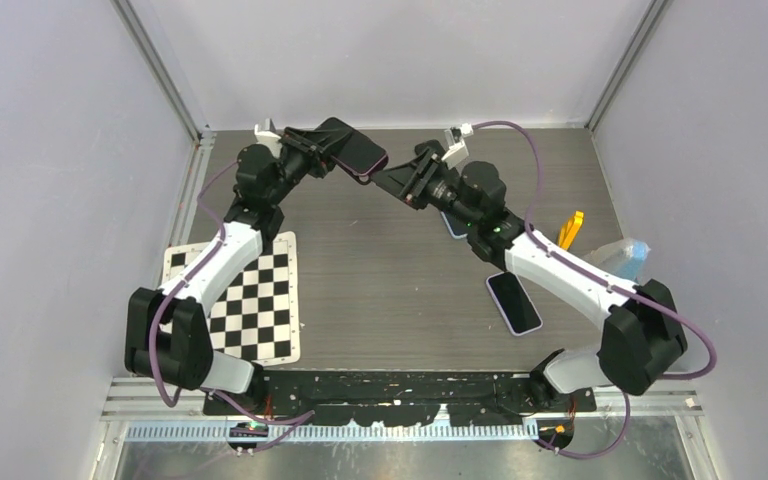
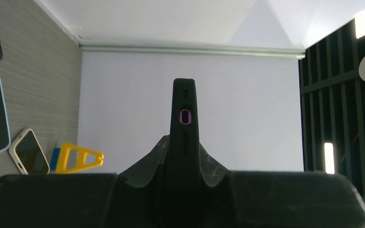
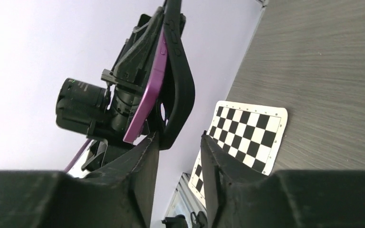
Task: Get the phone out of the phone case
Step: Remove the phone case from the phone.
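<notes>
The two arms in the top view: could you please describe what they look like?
Both the left arm and right arm have white link shells between bulky black joints, with a purple cable looped along each. The left tool and right tool are black, with wedge-shaped fingers.

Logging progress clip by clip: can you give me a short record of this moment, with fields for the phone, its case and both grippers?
phone case: black, bowed away from the phone along one side
phone: purple, one edge lifted out of the case, not yet free
left gripper: shut on the phone case, holding it off the table
right gripper: jaws apart, at the case's corner
</notes>
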Available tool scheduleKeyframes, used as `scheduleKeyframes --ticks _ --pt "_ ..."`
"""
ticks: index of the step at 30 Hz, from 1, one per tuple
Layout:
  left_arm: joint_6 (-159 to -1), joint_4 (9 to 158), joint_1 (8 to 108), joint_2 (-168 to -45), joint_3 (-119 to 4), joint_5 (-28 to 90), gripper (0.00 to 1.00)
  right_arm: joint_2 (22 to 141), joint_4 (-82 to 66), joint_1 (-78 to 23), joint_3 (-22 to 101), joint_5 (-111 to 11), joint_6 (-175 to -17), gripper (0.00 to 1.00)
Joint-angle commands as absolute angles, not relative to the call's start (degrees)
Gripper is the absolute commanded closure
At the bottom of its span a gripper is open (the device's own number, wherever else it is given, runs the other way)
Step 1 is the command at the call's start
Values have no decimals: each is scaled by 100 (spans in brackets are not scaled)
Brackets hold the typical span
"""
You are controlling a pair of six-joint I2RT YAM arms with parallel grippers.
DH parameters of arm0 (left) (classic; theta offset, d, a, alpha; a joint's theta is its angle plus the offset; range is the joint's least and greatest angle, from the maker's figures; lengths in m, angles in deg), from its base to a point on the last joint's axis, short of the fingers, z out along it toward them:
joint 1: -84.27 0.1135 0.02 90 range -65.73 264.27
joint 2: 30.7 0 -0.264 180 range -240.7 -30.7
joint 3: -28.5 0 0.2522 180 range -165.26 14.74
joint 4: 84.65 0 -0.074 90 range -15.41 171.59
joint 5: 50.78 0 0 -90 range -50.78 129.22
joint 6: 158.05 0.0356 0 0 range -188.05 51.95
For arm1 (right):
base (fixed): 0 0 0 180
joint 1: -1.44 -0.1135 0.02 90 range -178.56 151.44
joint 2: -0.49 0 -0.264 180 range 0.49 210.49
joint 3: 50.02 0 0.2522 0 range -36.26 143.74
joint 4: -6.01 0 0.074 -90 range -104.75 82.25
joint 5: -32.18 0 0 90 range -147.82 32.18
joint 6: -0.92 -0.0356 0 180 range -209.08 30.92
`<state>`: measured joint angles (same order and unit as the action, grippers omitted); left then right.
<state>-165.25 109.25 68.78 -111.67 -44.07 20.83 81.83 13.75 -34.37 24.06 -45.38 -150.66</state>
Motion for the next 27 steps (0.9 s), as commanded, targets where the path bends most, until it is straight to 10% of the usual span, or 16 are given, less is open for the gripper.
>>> scheduleKeyframes --ticks 1,9,12,19,27 --pt "-16974 11945 6857 -10616 -4669 1338 100 7671 1944 -3170 2058 -4146 -14041 54" --pt "-17093 11787 6862 -10685 -4529 1418 100 7227 2424 -3108 2240 -3357 -14141 31" --pt "-17164 11770 6875 -10685 -4446 1476 100 7154 2612 -3108 2247 -3304 -14297 38" --pt "-17190 11709 6880 -10713 -4437 1505 100 7342 3132 -3129 2357 -2948 -14747 93" --pt "-17175 11678 6879 -10701 -4459 1446 100 7593 3319 -3184 2456 -3002 -15021 72"
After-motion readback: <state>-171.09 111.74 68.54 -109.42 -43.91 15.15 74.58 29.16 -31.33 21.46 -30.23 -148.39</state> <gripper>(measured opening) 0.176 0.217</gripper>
